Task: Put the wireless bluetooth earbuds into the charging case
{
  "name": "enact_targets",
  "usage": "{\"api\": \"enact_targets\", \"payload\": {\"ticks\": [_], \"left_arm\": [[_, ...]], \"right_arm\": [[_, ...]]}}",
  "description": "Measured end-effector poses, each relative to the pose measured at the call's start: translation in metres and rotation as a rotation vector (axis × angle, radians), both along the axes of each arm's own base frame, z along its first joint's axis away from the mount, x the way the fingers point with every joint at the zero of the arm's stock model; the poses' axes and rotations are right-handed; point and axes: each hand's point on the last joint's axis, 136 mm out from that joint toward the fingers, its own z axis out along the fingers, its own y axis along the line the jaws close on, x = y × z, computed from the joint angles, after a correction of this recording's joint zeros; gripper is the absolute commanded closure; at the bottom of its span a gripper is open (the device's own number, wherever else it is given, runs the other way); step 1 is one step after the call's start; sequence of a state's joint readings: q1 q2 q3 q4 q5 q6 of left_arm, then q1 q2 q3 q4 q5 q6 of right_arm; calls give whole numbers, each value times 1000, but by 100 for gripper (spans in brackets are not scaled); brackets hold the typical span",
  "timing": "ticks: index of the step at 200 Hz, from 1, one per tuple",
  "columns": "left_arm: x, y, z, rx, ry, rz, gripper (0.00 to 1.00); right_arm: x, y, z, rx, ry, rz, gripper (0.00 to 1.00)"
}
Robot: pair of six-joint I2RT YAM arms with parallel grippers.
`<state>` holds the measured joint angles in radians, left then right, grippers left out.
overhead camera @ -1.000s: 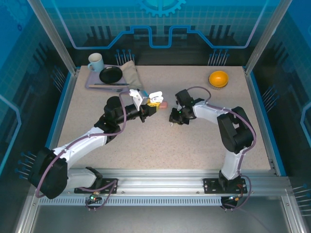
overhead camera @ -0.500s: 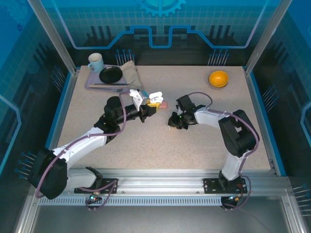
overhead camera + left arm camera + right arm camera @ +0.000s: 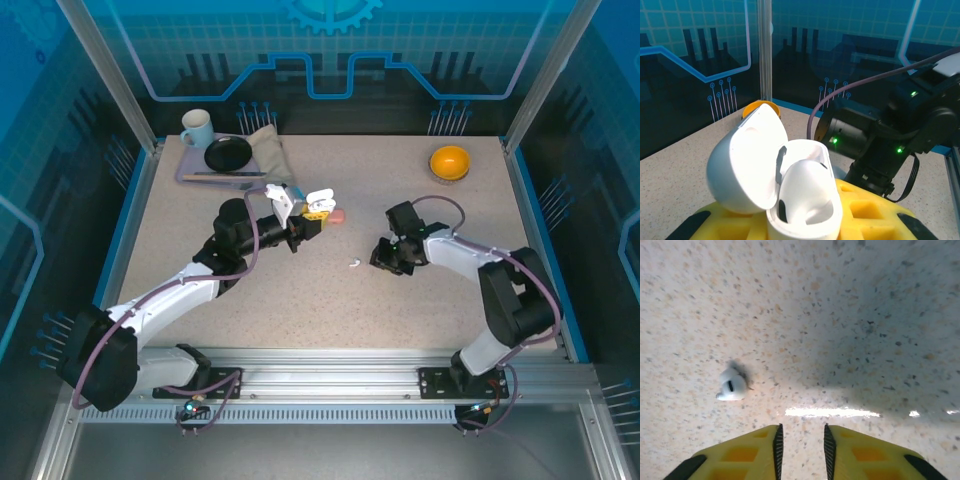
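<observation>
Pick-up step: left pincer (image 3: 312,218) pinches the open case (image 3: 805,200); the white earbud (image 3: 732,385) lies on the bench (image 3: 300,300) at 10 o'clock of the spread, empty right pincer (image 3: 801,432), which must next straddle and pinch it.

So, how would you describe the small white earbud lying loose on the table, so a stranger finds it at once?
Look at the speckled table, near its middle, just left of the right arm's pincer. There lies the white earbud, alone on the bare surface. It is far smaller than the open white case and the pink case farther back.
</observation>
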<state>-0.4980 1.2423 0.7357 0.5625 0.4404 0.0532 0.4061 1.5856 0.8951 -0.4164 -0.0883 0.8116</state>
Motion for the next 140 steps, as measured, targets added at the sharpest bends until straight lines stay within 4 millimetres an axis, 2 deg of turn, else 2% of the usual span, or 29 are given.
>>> {"api": "enact_targets", "payload": {"ticks": [22,63,98,117,140], "left_arm": [[0,0,1,-2,-1,0,100],[0,0,1,-3,-2,0,100],[0,0,2,-6,-8,0,100],[0,0,3,-7,-10,0,100],[-1,0,5,-10,-14,0,100]], "right_arm": [[-4,3,12,-41,2,-30,46],[1,26,29,-118,36,-123,45],[-1,40,10,-184,125,-239,47],[-6,40,-3,-226,169,-287,49],[-2,42,-8,-255,180,-326,50]]}}
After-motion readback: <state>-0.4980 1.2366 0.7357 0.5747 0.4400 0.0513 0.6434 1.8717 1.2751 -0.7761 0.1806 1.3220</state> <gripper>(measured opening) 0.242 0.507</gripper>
